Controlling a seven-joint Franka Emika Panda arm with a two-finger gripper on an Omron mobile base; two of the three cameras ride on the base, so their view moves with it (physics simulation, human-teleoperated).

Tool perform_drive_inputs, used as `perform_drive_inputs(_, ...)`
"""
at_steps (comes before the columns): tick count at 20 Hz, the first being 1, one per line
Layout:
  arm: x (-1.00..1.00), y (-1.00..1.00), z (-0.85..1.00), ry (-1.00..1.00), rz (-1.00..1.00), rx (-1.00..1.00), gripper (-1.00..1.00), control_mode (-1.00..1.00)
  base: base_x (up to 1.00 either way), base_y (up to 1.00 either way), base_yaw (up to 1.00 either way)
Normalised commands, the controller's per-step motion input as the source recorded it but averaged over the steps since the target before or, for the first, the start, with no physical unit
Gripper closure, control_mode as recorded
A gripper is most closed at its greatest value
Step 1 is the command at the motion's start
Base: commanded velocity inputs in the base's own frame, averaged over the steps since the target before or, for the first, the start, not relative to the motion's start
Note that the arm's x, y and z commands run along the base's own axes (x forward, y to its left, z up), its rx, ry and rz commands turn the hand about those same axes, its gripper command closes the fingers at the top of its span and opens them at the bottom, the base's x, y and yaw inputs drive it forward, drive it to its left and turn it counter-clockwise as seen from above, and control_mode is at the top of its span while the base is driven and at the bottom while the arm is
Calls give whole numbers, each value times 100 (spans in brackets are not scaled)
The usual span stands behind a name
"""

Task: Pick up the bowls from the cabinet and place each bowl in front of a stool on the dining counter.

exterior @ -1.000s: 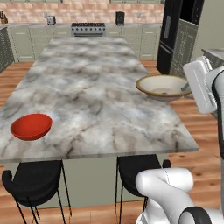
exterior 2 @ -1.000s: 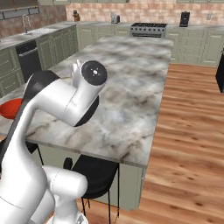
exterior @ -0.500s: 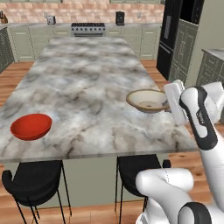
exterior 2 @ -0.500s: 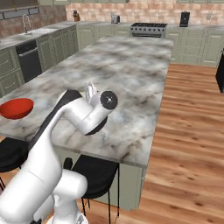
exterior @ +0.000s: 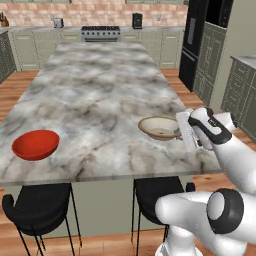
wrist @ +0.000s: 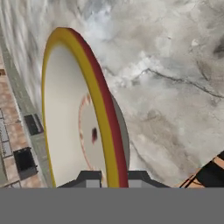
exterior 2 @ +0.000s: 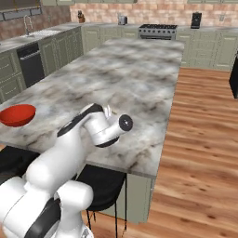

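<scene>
1. On the left of the dining counter (exterior: 100, 85), the red bowl (exterior: 35, 144) sits near the front edge, directly above a black stool (exterior: 37, 209) tucked under the overhang; that placement looks finished.
2. Further right, the cream bowl (exterior: 160, 128) is just above or on the marble near the counter's right front corner, with a second stool (exterior: 155, 197) below it. Whether its base already rests on the top cannot be told.
3. At the bowl's right edge, the gripper (exterior: 186, 131) is pinching the cream bowl's rim; in the hand view the two fingertips (wrist: 89, 178) are pressed together on either side of that rim (wrist: 103, 127).
4. By these pictures the task is nearly complete: both bowls are out of the cabinet and each lies in front of a stool. What remains, as a judgement, is to set the cream bowl flat, let go of it and lift the arm away.
5. The counter top is grey-white veined marble, bare apart from the two bowls, on a pale green base.
6. Around it, the floor (exterior 2: 204, 139) is warm wood planking; a stove (exterior: 100, 33) stands against a brick back wall among sage-green cabinets, and a tall black fridge (exterior: 196, 42) stands to the right.
</scene>
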Motion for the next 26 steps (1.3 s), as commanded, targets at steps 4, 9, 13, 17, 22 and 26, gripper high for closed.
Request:
perform_drive_inputs(4,39,-16,-66,0,2,0,100,-100,0,0,0)
perform_drive_inputs(9,30,-4,-71,0,0,0,100,-100,0,0,0)
perform_drive_inputs(13,28,0,-40,0,0,0,100,-100,0,0,0)
perform_drive_inputs(17,42,0,-28,0,0,0,100,-100,0,0,0)
perform_drive_inputs(22,47,0,-26,0,0,0,100,-100,0,0,0)
perform_drive_inputs(26,46,0,-37,0,0,0,100,-100,0,0,0)
